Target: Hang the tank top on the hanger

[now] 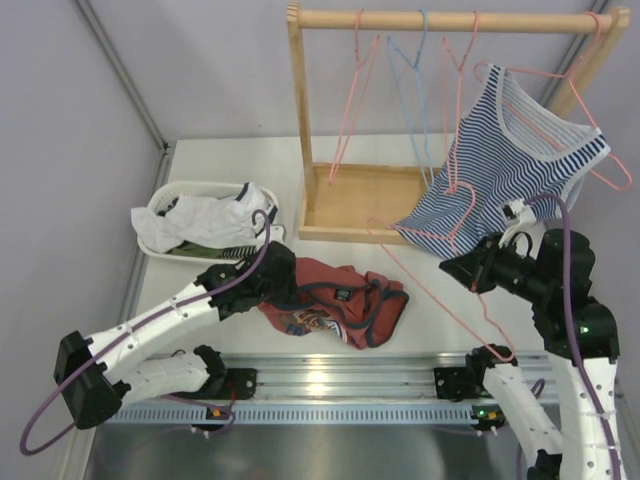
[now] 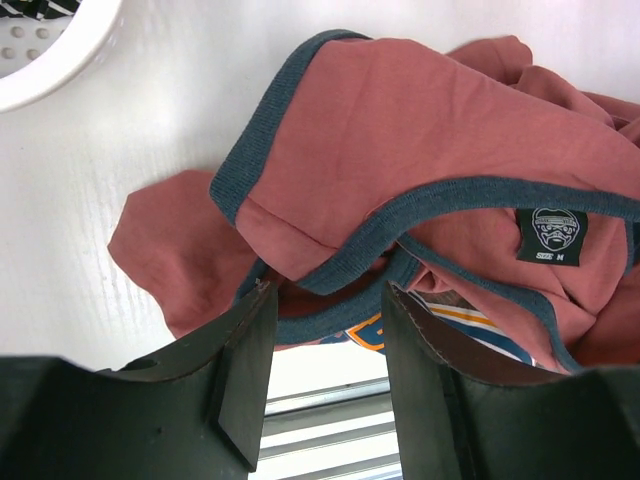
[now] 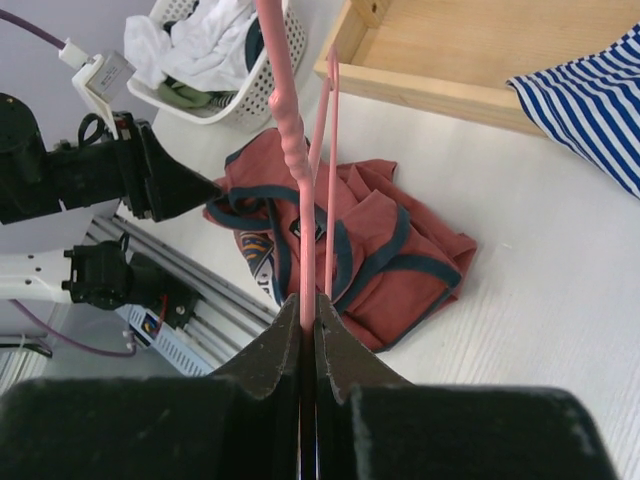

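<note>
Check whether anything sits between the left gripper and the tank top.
Nothing visible does. The open left gripper is right at the crumpled tank top, navy trim showing between its fingers; the white basket sits aside.

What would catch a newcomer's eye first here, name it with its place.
The rust-red tank top lies crumpled on the near middle of the table, with the left pincer open at its navy trim. The right pincer is shut on the pink hanger, held above the table on the right. Behind it, a blue-striped tank top hangs on the wooden rack.
</note>
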